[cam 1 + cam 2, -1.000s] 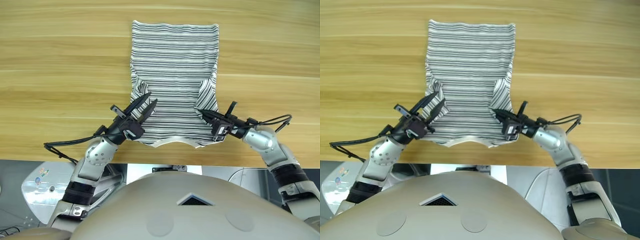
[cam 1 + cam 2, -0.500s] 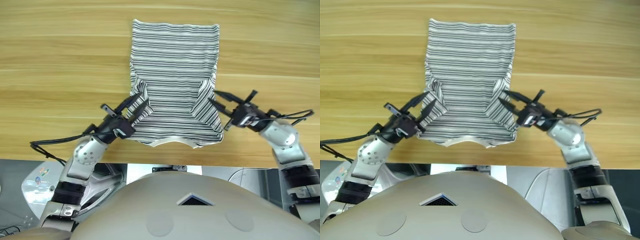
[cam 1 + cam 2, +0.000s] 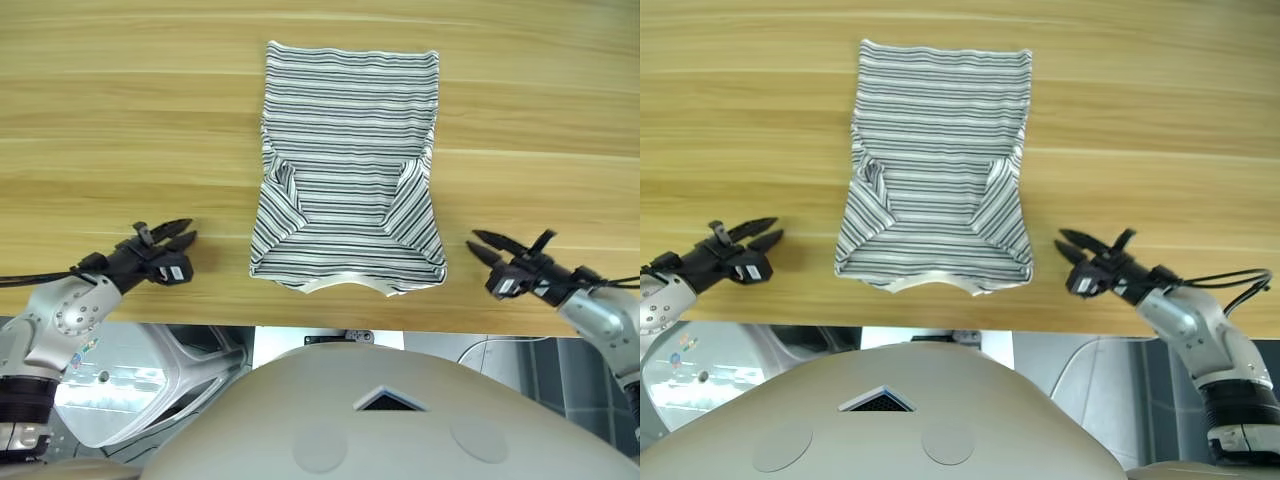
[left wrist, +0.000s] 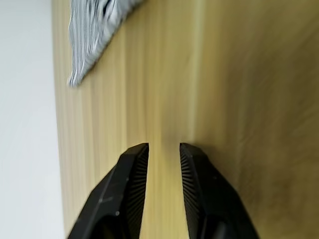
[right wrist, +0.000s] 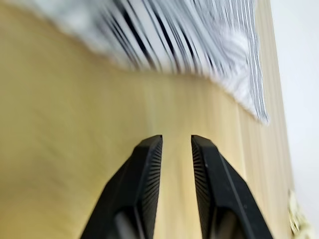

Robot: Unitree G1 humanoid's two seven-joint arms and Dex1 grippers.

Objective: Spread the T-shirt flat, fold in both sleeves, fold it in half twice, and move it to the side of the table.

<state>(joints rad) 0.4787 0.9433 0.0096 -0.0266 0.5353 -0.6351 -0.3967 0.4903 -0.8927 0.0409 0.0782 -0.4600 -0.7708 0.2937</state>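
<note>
The striped T-shirt (image 3: 345, 180) is being left lying flat at the middle of the wooden desk (image 3: 110, 120), collar end towards the near edge, both sleeves folded in over the body. Bare wood is being shown between the cloth and each pincer. The left pincer (image 3: 186, 230) is being held low, well to the shirt's left, and the right pincer (image 3: 478, 245) near its near right corner. Both are being kept slightly apart and empty (ribbed black fingers (image 4: 134, 174)). Compared with a second ago, both arms are being drawn outward from the sleeves. The fabric is being seen as thin black-and-white bands, rumpled at the folds, and the desk as pale, long-grained planks.
</note>
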